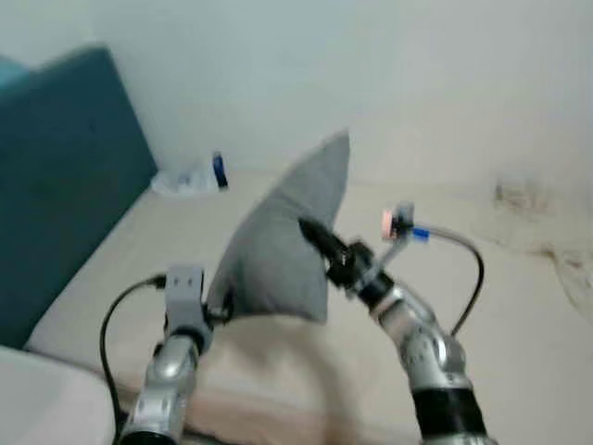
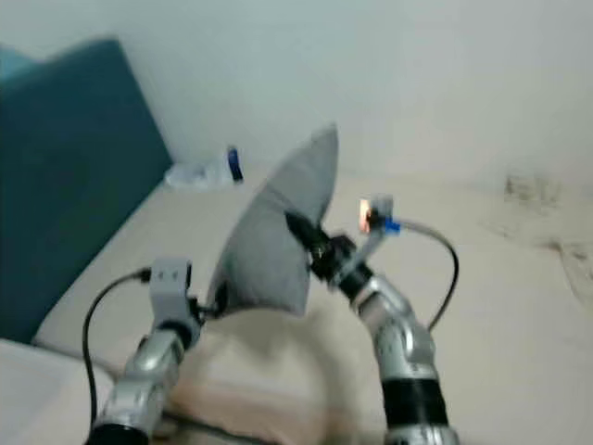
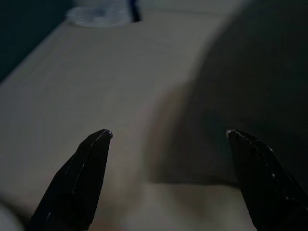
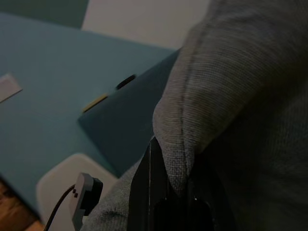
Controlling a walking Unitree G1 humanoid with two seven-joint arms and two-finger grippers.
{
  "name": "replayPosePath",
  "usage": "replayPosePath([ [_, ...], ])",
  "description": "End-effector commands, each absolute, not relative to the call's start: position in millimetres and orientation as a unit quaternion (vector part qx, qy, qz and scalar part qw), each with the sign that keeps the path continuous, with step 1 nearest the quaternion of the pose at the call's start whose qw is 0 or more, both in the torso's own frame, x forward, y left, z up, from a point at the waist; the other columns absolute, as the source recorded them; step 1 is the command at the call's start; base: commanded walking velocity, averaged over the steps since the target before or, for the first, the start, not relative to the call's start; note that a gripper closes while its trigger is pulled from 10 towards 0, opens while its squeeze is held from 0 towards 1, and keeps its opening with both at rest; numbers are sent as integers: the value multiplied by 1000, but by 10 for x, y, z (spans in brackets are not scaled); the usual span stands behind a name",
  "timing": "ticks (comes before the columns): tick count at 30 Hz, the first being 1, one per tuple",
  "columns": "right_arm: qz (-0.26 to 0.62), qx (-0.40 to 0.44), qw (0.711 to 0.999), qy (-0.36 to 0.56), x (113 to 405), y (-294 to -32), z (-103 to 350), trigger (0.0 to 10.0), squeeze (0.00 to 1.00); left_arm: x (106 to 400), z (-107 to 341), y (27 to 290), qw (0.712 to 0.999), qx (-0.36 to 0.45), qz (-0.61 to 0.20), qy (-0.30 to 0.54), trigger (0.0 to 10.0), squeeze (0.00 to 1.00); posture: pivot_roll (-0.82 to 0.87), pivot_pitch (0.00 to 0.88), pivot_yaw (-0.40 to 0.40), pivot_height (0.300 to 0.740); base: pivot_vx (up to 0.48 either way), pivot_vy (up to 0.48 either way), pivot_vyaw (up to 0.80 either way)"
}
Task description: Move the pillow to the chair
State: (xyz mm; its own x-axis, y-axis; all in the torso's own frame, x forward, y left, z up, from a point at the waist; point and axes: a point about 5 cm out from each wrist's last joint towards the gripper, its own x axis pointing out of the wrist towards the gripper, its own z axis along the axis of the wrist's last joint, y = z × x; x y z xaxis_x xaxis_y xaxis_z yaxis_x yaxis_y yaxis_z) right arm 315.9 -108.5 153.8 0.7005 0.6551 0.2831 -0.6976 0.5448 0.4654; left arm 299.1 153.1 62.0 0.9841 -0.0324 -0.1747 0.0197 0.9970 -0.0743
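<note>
Two grippers: both at the pillow [image 1: 283, 246].
Pillow position: raised above the beige bed surface [image 1: 528, 315], held in the air, long axis running up and away toward the wall.
Right gripper [image 1: 313, 232]: fingers pinched on a fold of the pillow's right edge; seam visible between them in the right wrist view.
Left gripper [image 3: 168, 137]: fingers spread, pillow's lower left corner just beside it, not clamped.
Nearer arm: right, already carrying.
Chair: white, its edge visible at the lower left of both eye views.

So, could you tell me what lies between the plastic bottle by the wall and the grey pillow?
Nothing: in the left eye view only bare beige mattress separates the bottle from the pillow.
</note>
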Motion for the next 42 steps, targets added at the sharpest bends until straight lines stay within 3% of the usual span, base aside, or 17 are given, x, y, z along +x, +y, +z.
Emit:
replayPosePath([
  [1,406,280,868,-62,3149,-995,1648,10000,0,2965,595,1604,995,-36,-2,93,10000,0,-15,0,14,740,0,0,763],
  [42,394,288,872,-36,3114,-950,1533,10000,0,2943,585,1618,995,-22,2,99,10000,0,-12,11,10,740,0,0,762],
])
